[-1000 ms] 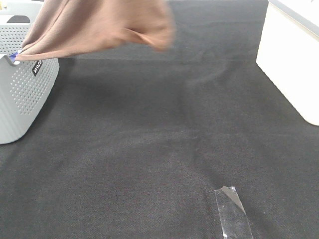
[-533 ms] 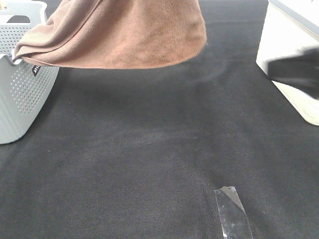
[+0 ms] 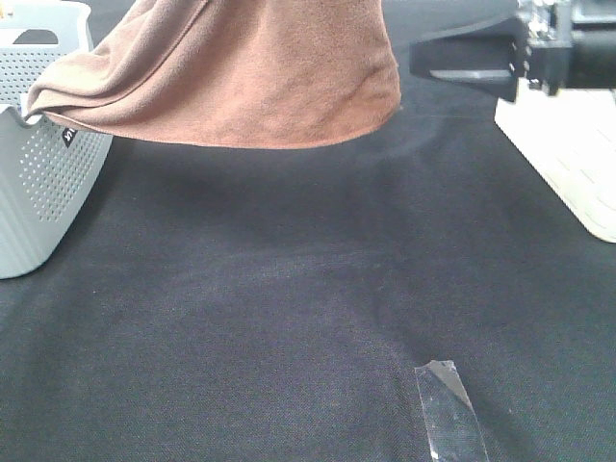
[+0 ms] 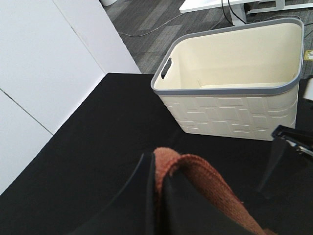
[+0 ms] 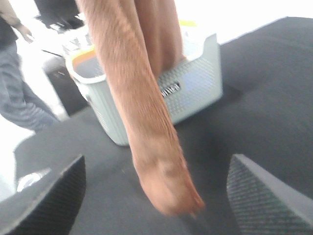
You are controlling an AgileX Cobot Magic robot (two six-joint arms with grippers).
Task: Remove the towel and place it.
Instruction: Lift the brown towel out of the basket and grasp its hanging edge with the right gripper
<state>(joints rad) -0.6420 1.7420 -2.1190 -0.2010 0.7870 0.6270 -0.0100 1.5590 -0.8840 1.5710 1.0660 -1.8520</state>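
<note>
Left gripper: clamped tight on a fold of the towel. Its wrist camera showed black fingers pinching the brown plush from both sides, raised well above the table. It sat out of frame in the high view.
Grey basket: stood at the far left on the black cloth, with perforated walls.
Label: a dark patch with white letters on the basket's side. The hanging fabric half covered it, and it was blurred in the right wrist view, so it could not be read.
Towel position: hung in the air across the upper left and middle of the high view. Its left end lay over the basket's rim and its curved lower hem was clear of the cloth.
Tape: a clear strip stuck to the cloth near the front, right of middle.
Right gripper: jaws spread wide, holding nothing. It reached in level from the upper right and pointed at the towel's right edge, near it but apart.
White bin: stood at the right edge, its side embossed with blocks and its rim grey.
Person: a blurred figure in grey trousers beyond the basket.
</note>
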